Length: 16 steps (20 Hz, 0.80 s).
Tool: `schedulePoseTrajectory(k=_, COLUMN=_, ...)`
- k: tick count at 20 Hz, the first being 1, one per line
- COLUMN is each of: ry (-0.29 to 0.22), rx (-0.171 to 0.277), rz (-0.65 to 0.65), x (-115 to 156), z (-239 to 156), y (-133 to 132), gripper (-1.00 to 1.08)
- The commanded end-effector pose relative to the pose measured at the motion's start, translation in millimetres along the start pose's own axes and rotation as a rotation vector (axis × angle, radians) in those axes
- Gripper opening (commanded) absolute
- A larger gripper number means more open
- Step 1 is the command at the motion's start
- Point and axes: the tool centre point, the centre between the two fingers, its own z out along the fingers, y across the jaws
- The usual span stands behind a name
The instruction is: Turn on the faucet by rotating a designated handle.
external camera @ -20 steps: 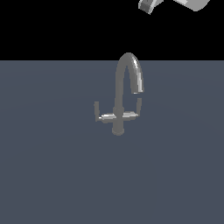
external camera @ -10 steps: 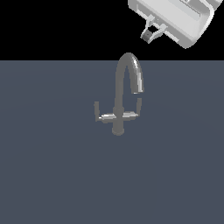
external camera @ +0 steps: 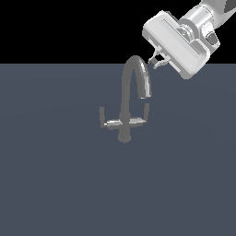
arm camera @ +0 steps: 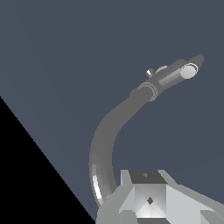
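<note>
The faucet (external camera: 125, 120) is a small grey tap standing on the floor, and its gooseneck spout (external camera: 136, 73) curves toward the exterior view's right. The handle (external camera: 147, 110) is the thin dark-grey upright lever at the crossbar's right end, below the spout mouth. A similar lever (external camera: 101, 115) ends the other arm. My gripper (external camera: 156, 61) hangs in the air just right of the top of the arch, well above the handle, touching nothing. Its fingers look pressed together and hold nothing. The wrist view shows the spout (arm camera: 109, 135) curving away from the gripper (arm camera: 146, 186), with the dark handle (arm camera: 173, 75) beyond it.
The floor (external camera: 55, 184) is a flat blue-grey surface around the faucet. The white hand body and the arm (external camera: 193, 32) come in from the exterior view's upper right, over the black background.
The gripper has come down and to the exterior view's left, from the upper edge of the picture to just beside the top of the spout. The faucet has not moved.
</note>
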Motion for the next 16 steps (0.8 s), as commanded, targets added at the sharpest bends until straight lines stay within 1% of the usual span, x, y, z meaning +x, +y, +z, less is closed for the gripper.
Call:
schedulePoseTrajectory(k=1, ry=-0.022, rx=0.046, rz=0.016, x=15, z=5, y=7, gripper=-1.00)
schedulePoseTrajectory(k=16, ry=-0.160, rx=0.323, rz=0.125, x=101, z=49, y=46, gripper=-1.00)
